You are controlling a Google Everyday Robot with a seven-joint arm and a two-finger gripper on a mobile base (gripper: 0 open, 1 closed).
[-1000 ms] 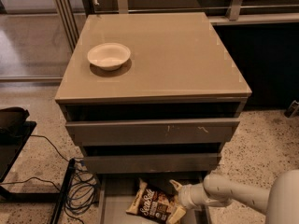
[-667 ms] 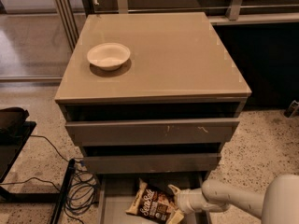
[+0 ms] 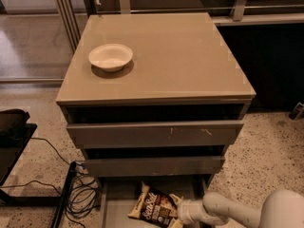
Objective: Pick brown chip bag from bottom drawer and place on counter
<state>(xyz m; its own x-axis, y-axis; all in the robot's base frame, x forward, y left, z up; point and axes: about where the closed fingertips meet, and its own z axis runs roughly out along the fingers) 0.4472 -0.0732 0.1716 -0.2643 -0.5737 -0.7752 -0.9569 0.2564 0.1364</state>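
Observation:
The brown chip bag (image 3: 154,208) lies flat in the open bottom drawer (image 3: 118,201), pulled out at the foot of the cabinet. It is dark brown with white script lettering and pale edges. My gripper (image 3: 177,213) reaches in from the lower right on a white arm (image 3: 228,210) and sits right at the bag's right end, low in the drawer. The counter (image 3: 175,56) is the glossy taupe top of the cabinet, well above the gripper.
A cream bowl (image 3: 110,57) stands on the counter's left side. Two closed taupe drawer fronts (image 3: 154,134) overhang the open drawer. Black cables (image 3: 78,194) and a dark stand (image 3: 12,122) lie on the speckled floor at the left.
My gripper has moved a little down and left, closer onto the right end of the chip bag. The bag and bowl have not moved.

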